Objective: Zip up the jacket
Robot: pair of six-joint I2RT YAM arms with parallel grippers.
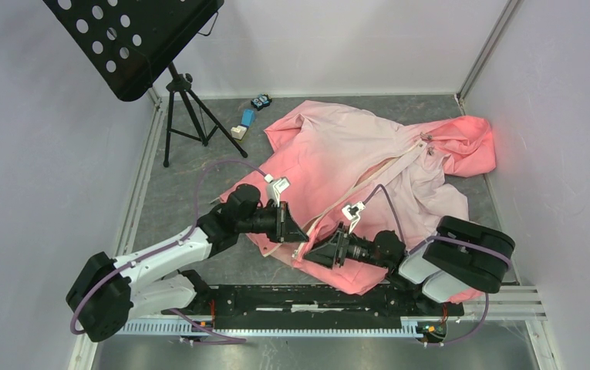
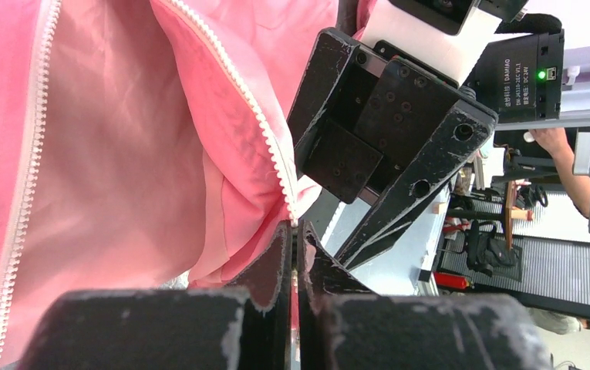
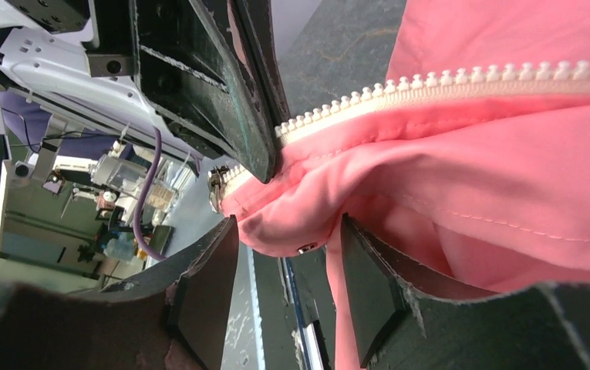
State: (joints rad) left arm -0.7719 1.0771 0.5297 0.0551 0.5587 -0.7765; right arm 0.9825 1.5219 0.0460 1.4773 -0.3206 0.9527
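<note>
Counted one jacket (image 1: 353,154), coral fading to pale pink, spread on the grey worktop (image 1: 160,200) and filling much of its right half, from just beyond the arm bases to near the far wall. Found the hood (image 1: 469,142) bunched at the far right and the hem at the near left. Read the long axis as a diagonal from near left to far right. Traced one cream zipper strip (image 1: 388,169) along that same diagonal. Found it lying open, its two rows of teeth (image 2: 237,85) apart in the left wrist view, with pink lining between them.

Counted two grippers, both at the near-left end of the zipper and close beside each other. Saw the left gripper (image 2: 295,262) pressed fully closed, with the bottom end of one tooth row and its pink edge pinched between the fingers. Saw the right gripper (image 3: 284,266) with its fingers (image 3: 207,293) standing clearly apart and a fold of the pink hem hanging in the gap, clamped on nothing.

Further out, counted one black perforated music stand (image 1: 133,42) on one tripod (image 1: 183,116) at the far left, apart from the jacket. Counted three small items near the far wall, just left of the jacket: a dark blue piece (image 1: 260,101), a light blue block (image 1: 248,117) and a cream block (image 1: 238,132).
</note>
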